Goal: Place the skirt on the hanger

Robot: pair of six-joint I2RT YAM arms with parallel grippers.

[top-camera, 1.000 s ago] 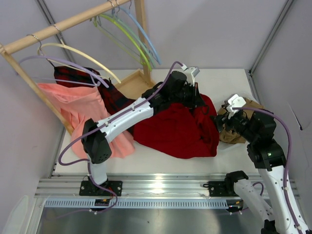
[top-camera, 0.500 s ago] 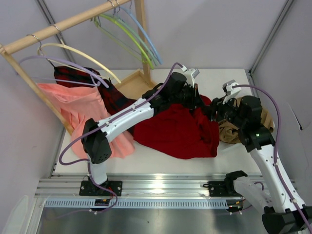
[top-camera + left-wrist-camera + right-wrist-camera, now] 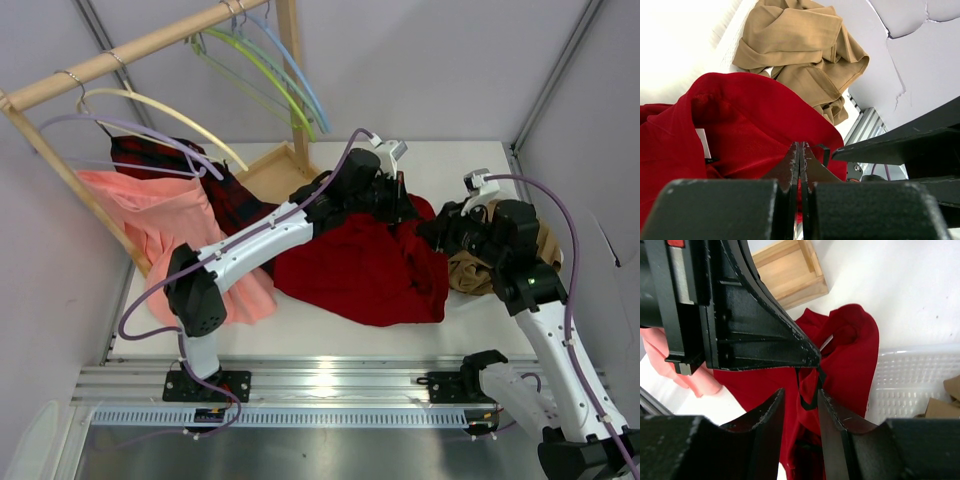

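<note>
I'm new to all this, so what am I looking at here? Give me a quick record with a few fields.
skirt: deep red skirt, crumpled on the table
hanger: lime-green hanger, bare, hooked on the wooden rail
left tool: left tool shut, apparently pinching the skirt's upper edge
right tool: right tool open, jaws either side of a black loop on the skirt
nearby: tan garment beside the skirt
</note>
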